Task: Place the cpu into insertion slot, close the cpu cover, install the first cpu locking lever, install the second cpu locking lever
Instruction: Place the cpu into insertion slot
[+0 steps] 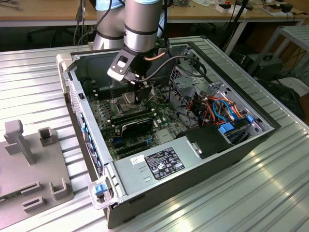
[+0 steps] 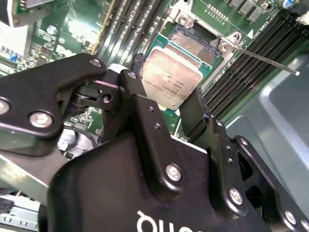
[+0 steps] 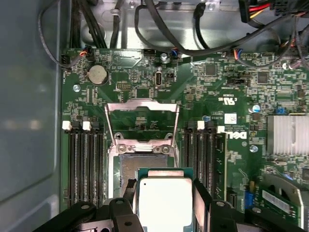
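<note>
My gripper is shut on the cpu, a square chip with a silver-tan top and a green rim, with one black finger on each of two opposite sides. In the first wrist view the cpu in the gripper hangs just over the near edge of the insertion slot. The insertion slot lies open and bare. The cpu cover stands flipped back beyond the slot. A thin locking lever sticks out beside the socket. In the exterior view the gripper is low inside the computer case.
Black memory slots flank the socket on both sides. A finned heat sink and cable bundles lie nearby. The case wall, drive cage and power supply ring the board. A grey fixture stands outside the case.
</note>
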`<state>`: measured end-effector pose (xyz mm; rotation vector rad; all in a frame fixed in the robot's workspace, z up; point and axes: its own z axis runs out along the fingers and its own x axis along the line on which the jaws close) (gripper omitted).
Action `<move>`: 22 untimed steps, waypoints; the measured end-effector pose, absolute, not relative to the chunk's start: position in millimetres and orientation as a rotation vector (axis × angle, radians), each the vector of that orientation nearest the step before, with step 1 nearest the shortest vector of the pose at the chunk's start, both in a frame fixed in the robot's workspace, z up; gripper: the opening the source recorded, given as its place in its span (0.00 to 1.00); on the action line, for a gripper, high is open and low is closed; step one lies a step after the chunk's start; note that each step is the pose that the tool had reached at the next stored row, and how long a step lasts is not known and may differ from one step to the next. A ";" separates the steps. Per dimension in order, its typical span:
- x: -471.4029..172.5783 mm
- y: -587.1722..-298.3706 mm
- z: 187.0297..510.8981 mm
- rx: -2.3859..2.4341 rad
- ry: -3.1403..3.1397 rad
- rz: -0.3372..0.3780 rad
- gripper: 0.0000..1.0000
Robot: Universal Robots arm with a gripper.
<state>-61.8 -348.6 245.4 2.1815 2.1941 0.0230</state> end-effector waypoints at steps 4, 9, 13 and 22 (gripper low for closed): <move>-61.8 -343.9 240.6 2.181 2.194 0.023 0.55; -61.8 -338.8 234.3 2.181 2.194 0.023 0.55; -61.8 -336.0 230.0 2.181 2.194 0.023 0.55; -61.8 -334.2 226.4 2.181 2.194 0.023 0.55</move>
